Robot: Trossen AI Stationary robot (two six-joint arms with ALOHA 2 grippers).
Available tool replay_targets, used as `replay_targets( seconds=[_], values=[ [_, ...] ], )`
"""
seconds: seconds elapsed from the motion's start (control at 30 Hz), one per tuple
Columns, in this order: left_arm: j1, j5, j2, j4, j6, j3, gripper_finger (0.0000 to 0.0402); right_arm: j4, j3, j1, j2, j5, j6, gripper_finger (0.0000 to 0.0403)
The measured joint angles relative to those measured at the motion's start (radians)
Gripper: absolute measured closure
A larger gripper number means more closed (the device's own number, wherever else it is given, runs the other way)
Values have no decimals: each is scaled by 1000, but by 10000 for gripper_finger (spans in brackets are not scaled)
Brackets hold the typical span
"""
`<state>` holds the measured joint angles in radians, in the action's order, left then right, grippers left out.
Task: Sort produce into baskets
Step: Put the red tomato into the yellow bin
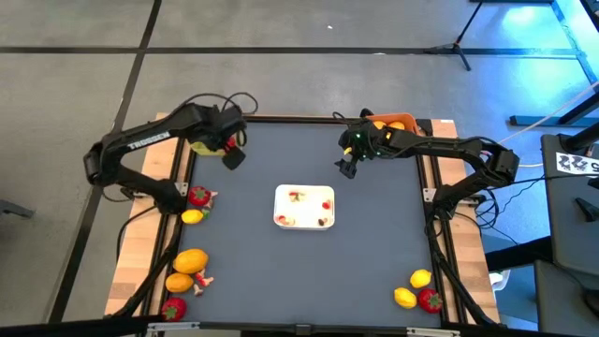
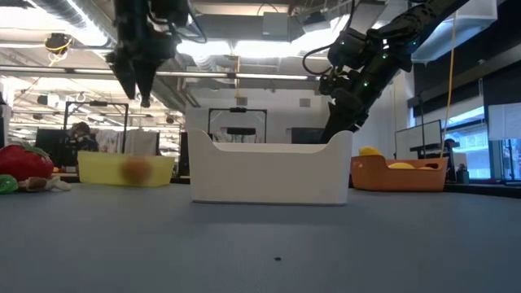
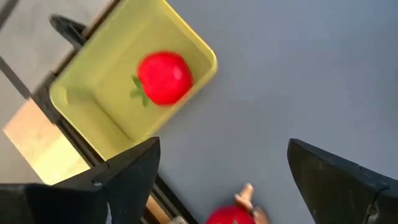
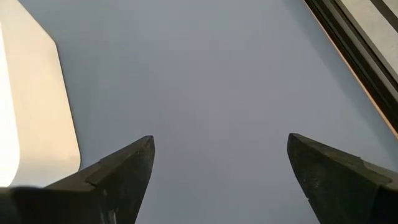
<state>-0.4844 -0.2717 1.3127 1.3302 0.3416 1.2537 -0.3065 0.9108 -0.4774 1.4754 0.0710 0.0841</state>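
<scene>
Above the yellow-green basket (image 3: 193,53), left gripper (image 3: 217,180) jaws wide, empty.

Yellow-green basket (image 1: 208,145): mostly hidden under left arm. Strawberry (image 3: 229,215): cut by picture edge. Tray (image 1: 304,207) contents: too small to identify.

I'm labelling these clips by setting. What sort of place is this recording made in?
Probably a robotics lab or open workshop. The low view shows exposed ceiling ducts and monitors on desks behind the dark grey table; the high view shows bare concrete floor and a tripod stand.
</scene>
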Motion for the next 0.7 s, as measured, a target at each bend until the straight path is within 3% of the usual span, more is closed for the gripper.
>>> replay_targets(
  seconds=[0.43, 0.7],
  values=[
    [273, 1, -17, 74, 332, -8, 57, 10, 0, 0, 0, 2, 3, 40],
    [383, 83, -17, 76, 497, -145, 57, 22, 0, -1, 0, 46, 4, 40]
  ],
)
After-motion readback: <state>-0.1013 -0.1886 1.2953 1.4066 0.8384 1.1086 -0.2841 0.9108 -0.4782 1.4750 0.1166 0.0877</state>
